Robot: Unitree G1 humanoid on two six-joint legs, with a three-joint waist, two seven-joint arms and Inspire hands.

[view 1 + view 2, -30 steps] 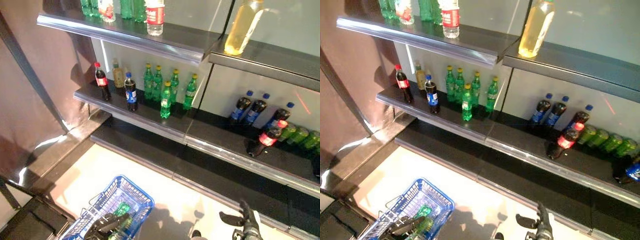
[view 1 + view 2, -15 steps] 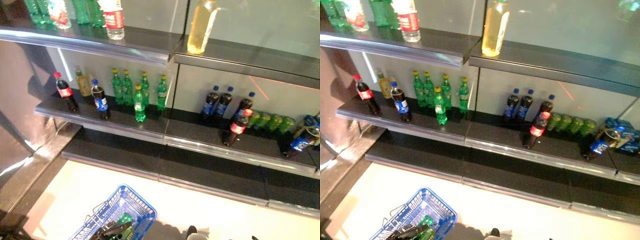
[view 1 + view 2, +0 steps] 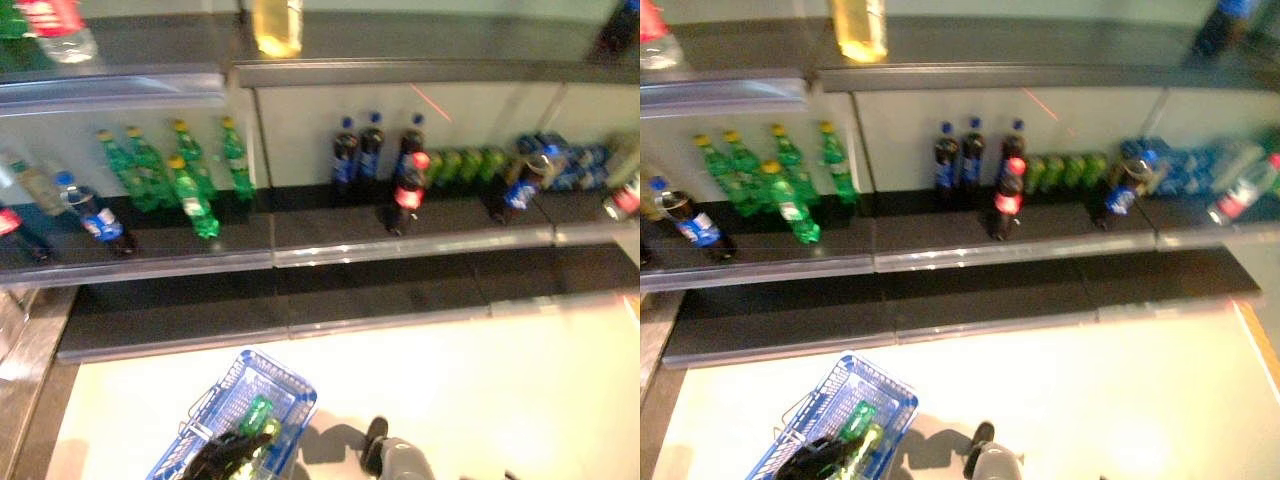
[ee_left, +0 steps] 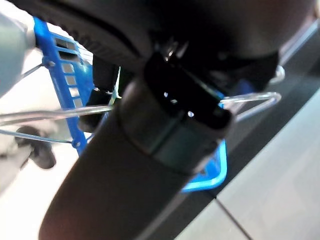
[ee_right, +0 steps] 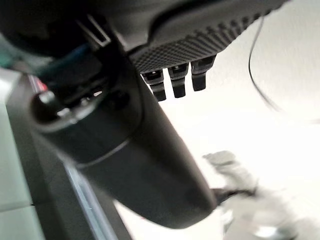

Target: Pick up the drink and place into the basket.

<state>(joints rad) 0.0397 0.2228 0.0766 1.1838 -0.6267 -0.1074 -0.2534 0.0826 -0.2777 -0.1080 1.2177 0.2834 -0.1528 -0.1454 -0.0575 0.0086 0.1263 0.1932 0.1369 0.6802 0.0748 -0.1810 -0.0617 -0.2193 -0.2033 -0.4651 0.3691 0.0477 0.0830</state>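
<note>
A blue wire basket [image 3: 278, 388] hangs low in the eye views, with a green bottle [image 3: 256, 412] lying in it. My left hand [image 3: 226, 456] grips it at the near edge. In the left wrist view its fingers curl round the wire handle [image 4: 250, 100] over the blue rim [image 4: 65, 75]. On the middle shelf a dark cola bottle with a red label [image 3: 408, 190] stands at the front. Dark bottles with blue labels [image 3: 345, 160] stand behind it. My right hand [image 5: 175, 85] shows in its wrist view and just at the bottom edge of the eye views, fingers relaxed and holding nothing, above pale floor.
Green bottles [image 3: 190, 190] and another blue-labelled bottle [image 3: 95, 220] stand at the shelf's left. Green drinks [image 3: 460, 162] and more bottles [image 3: 525, 185] stand to the right. A yellow bottle [image 3: 277, 25] is on the upper shelf. A dark lower ledge [image 3: 300, 295] juts out over the pale floor.
The camera has swung right, so the shelves have slid left in the picture. The basket stays in my left hand. My right hand has almost left the eye views.
</note>
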